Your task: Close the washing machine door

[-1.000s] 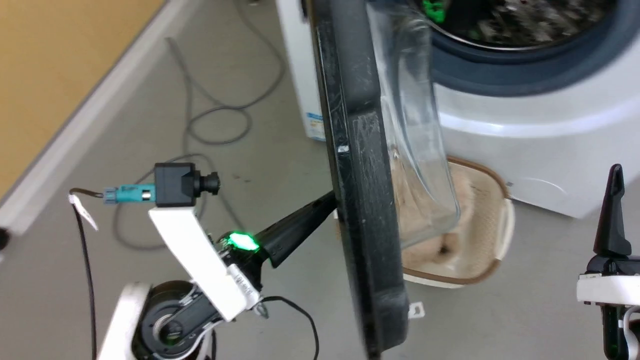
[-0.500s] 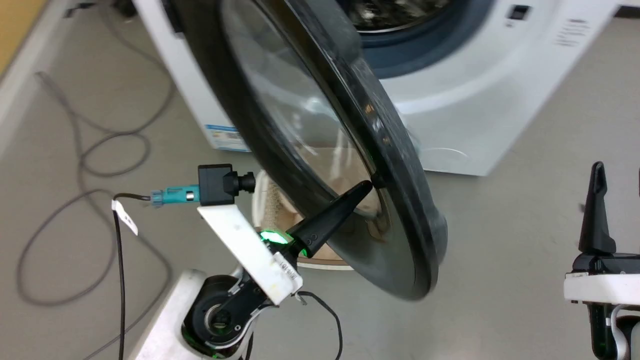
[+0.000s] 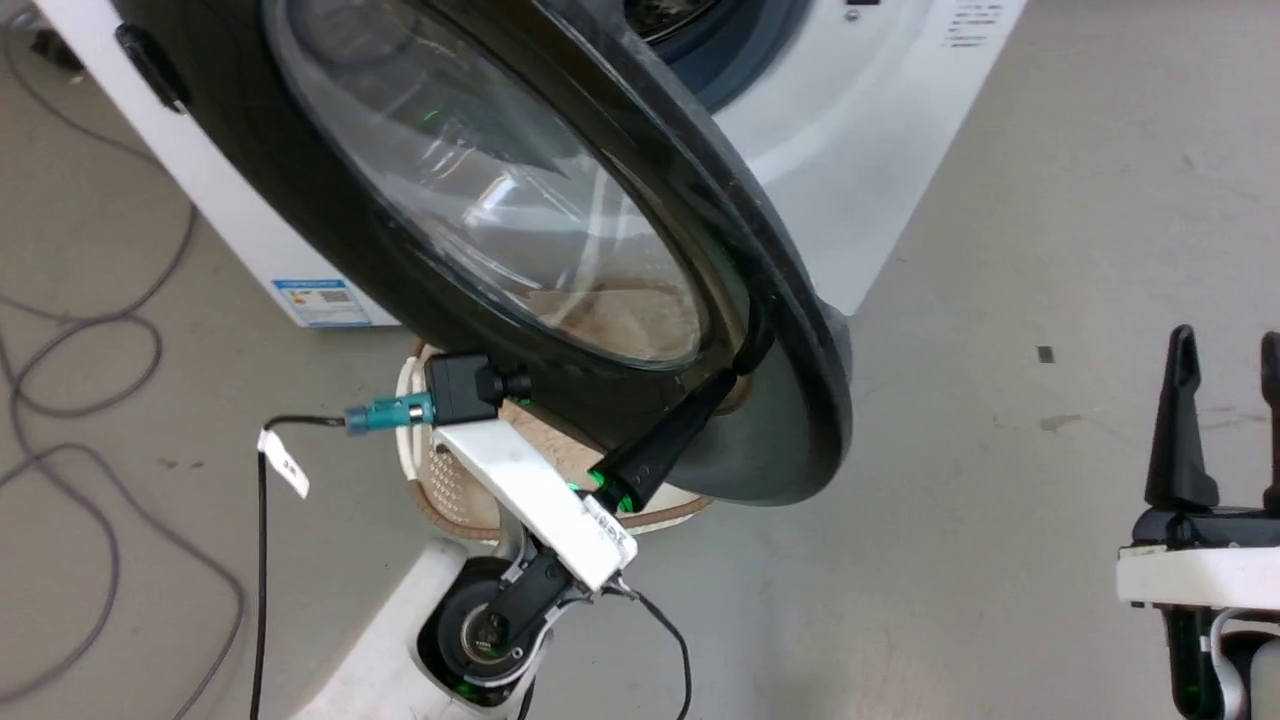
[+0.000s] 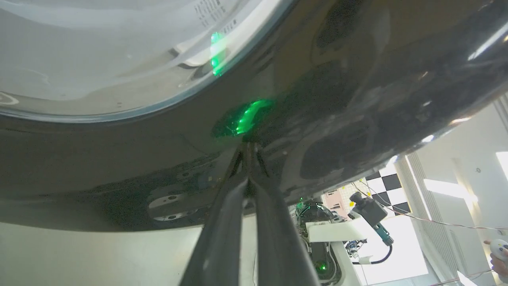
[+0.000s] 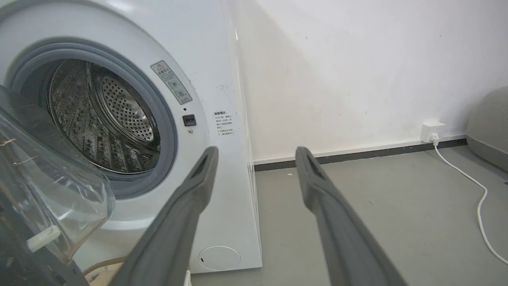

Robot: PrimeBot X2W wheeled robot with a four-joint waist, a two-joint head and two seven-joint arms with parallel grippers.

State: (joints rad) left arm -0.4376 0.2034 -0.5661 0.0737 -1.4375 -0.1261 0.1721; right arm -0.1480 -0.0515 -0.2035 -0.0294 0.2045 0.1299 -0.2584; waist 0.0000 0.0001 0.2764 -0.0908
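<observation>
- The big white washing machine (image 3: 860, 190) stands on the grey floor (image 3: 1000, 520), by a white wall (image 5: 357, 71).
- The washing machine door (image 3: 480, 200) is round, with a wide shiny black rim and a clear glass bowl in the middle. It is part way open. It swings out from the front of the machine and hangs over the floor.
- The drum (image 5: 107, 119) sits inside the round hole, with a grey rubber ring (image 5: 168, 131) around it. Its shiny steel wall is full of little holes.
- A white woven basket (image 3: 440, 480) with a brown edge sits on the floor under the door. Something tan and fluffy (image 3: 610, 310) lies in it, seen through the glass.
- The left claw (image 3: 728, 382) has its two dark fingers pressed together and holds nothing. Its tip touches the black rim near the door's low outer edge, on the side away from the machine. The door is between this claw and the hole.
- The right claw (image 3: 1225, 345) is spread wide and holds nothing. It is well apart from the door, pointing at the machine's front corner.
- Grey cables (image 3: 60, 400) loop on the floor to the left.
- A small blue label (image 3: 320, 300) is stuck low on the machine.
</observation>
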